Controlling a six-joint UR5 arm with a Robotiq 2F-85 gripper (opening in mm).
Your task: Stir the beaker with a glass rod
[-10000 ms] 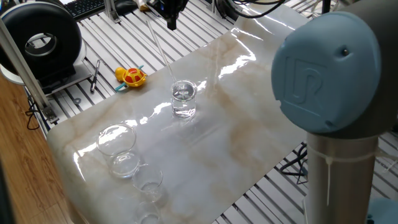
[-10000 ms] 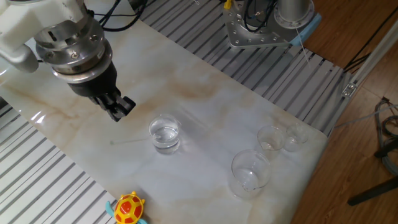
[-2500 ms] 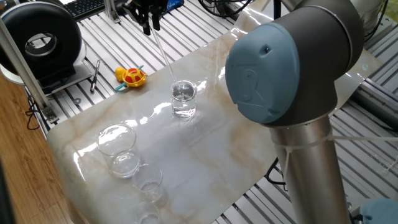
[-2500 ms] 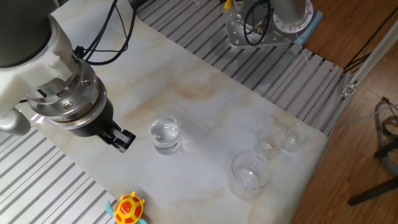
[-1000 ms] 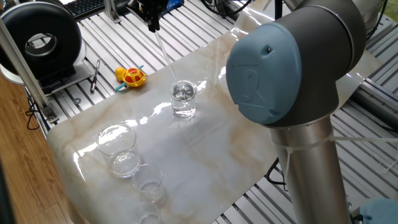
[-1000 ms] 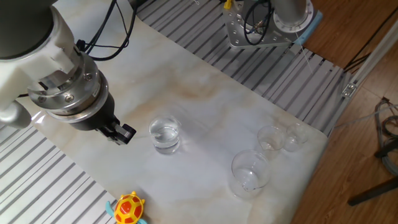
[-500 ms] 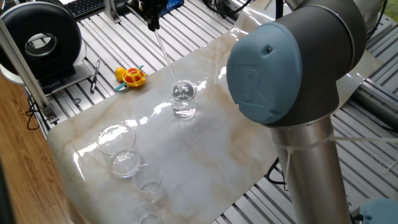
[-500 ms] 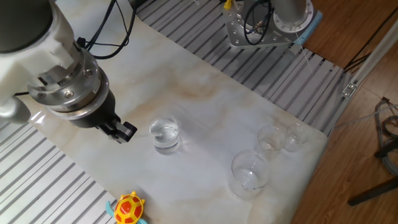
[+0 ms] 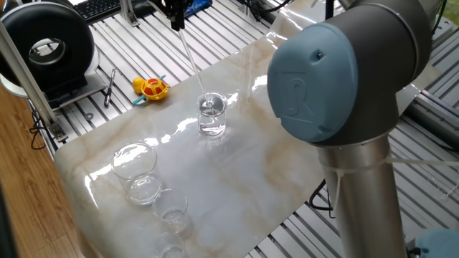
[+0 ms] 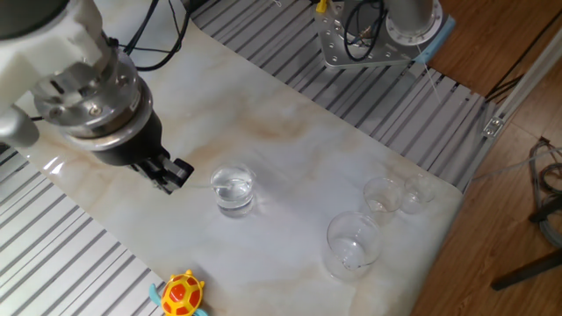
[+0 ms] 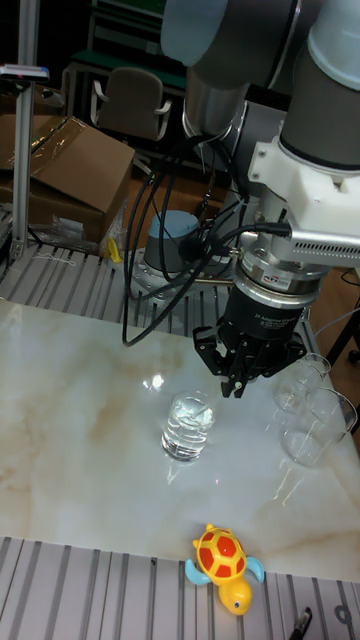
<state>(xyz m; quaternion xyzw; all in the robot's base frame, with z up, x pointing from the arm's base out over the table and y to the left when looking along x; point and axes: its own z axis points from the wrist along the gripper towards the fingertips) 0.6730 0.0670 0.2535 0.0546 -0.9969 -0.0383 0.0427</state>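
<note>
Claw (image 9: 176,20) pinched shut on the top end of the glass rod (image 9: 192,61), high above the bench (image 9: 287,150). Rod slanting down from there into the beaker (image 9: 212,115), lower end dipped in the clear liquid. Beaker upright near the middle of the marbled bench, apart from the three empty glass vessels grouped near one edge — the wider rounded vessel (image 9: 135,160) and two small cups (image 9: 145,189) beside it. In the tall fixed view, claw (image 11: 231,385) just above and to one side of the beaker (image 11: 188,425); rod itself too thin and transparent to make out there. In the other fixed view: claw (image 10: 169,175) beside the beaker (image 10: 233,190), rod faintly discernible.

On handling — judged, not seen: rod light, stiff, very brittle, and slick under the pads, so likely to slip or pivot unless held firmly, yet liable to snap if squeezed hard or levered against the rim. Best held at the upper end, as now, leaving most of the length free to reach the liquid. Beaker light and fragile too, standing loose on a glossy surface; a sideways push from the rod could slide or tip it. Small, gentle circles inside the wall advisable, tip kept off the bottom.

Yellow toy turtle (image 9: 151,88) off on the slatted frame, clear of the work.
</note>
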